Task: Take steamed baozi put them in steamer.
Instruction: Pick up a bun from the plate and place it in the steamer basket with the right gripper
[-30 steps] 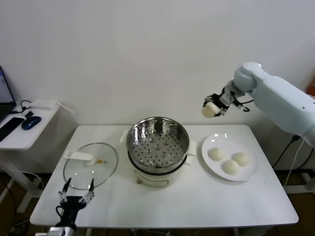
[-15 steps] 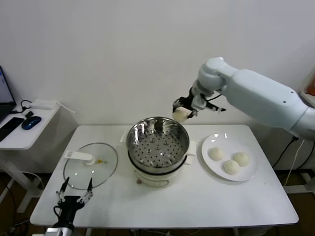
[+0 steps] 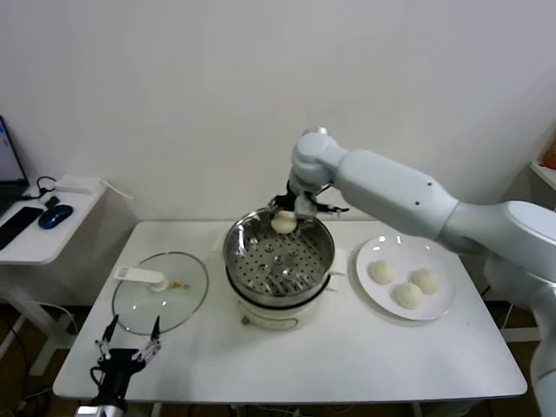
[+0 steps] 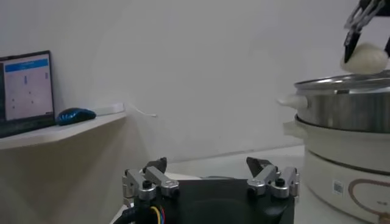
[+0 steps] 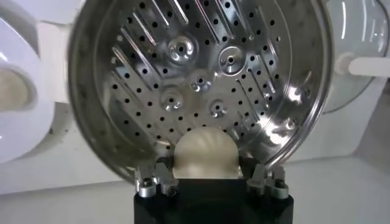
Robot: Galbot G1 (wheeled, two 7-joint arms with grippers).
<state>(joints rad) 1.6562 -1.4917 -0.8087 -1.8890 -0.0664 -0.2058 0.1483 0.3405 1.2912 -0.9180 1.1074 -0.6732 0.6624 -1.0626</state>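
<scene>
While the white table (image 3: 347, 347) carries everything, the steamer (image 3: 280, 256) stands at its middle with its perforated floor bare, so by the look of it no bun has been set down inside yet. The glass lid (image 3: 161, 291) lies flat well off to one side of the pot, and the white plate (image 3: 439, 304) on the other side bears three steamed baozi (image 3: 404, 285) waiting their turn. The right gripper (image 3: 285, 217) hangs over the far rim of the steamer, its fingers pinching a fourth bun (image 3: 283, 222) from both sides; the basket floor lies directly beneath those fingertips. I judge the task about a quarter through at best: this bun has to be lowered and released, then the three on the plate must follow. The left gripper (image 3: 126, 346) sits parked at the near table edge, close to the lid, fingers spread on nothing.

The right wrist view shows the bun (image 5: 204, 153) seated between the fingers with the holes of the basket (image 5: 201, 79) under it. The left wrist view shows from the side that the held bun (image 4: 365, 58) is above the rim (image 4: 344, 82), not inside.
</scene>
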